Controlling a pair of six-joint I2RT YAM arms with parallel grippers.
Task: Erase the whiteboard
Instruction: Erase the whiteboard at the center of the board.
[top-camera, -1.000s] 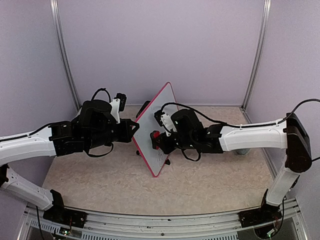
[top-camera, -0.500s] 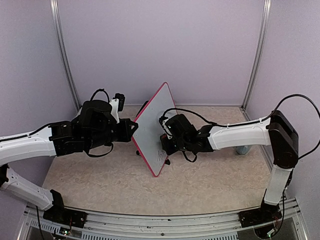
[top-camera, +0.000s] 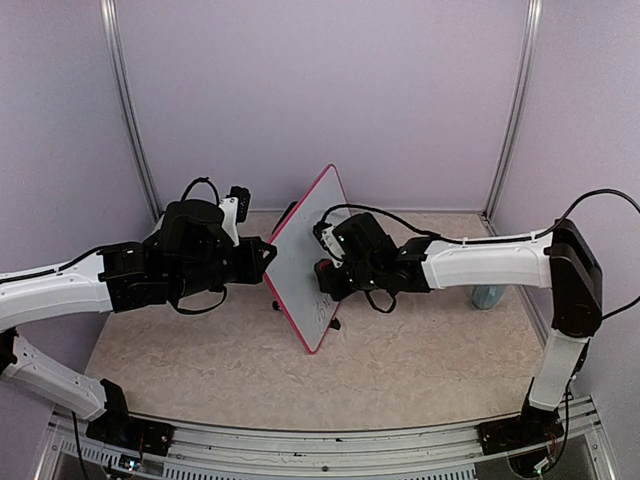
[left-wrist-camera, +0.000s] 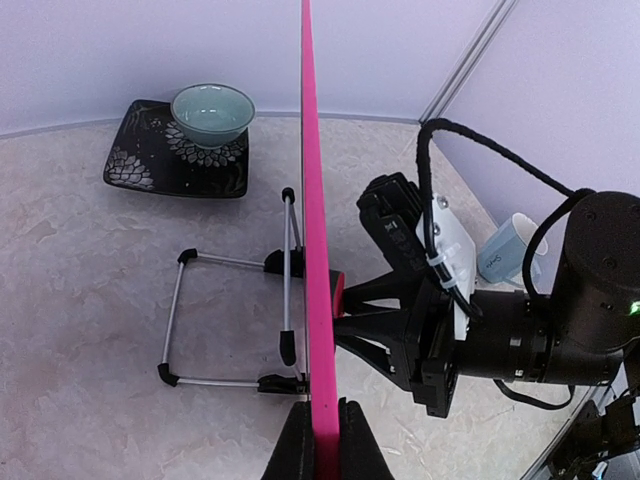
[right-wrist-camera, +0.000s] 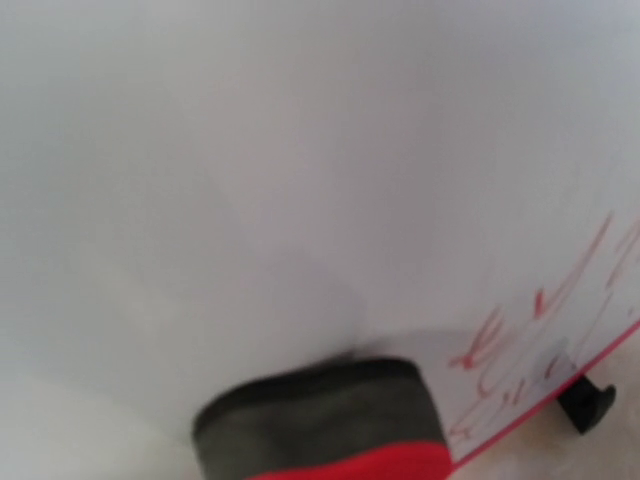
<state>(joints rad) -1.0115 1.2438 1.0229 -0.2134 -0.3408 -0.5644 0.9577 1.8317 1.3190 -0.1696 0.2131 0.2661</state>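
Note:
The whiteboard (top-camera: 298, 262) stands upright on edge, its pink frame (left-wrist-camera: 314, 240) running straight up the left wrist view. My left gripper (left-wrist-camera: 322, 442) is shut on the near edge of that frame. My right gripper (top-camera: 326, 276) is shut on a red eraser (top-camera: 322, 268) with a dark felt face (right-wrist-camera: 325, 412), and the felt is pressed against the white surface (right-wrist-camera: 300, 150). Red handwriting (right-wrist-camera: 540, 330) shows on the lower right part of the board, beside the eraser. The right fingers themselves are hidden in the right wrist view.
Behind the board a wire easel stand (left-wrist-camera: 225, 320) rests on the tabletop. A teal bowl (left-wrist-camera: 212, 112) sits on a black patterned plate (left-wrist-camera: 150, 165) at the far left. A light blue cup (top-camera: 487, 297) stands by the right wall.
My right gripper slid the eraser down the board face and then back up a little. The left arm has stayed still, but the board has tipped slightly.

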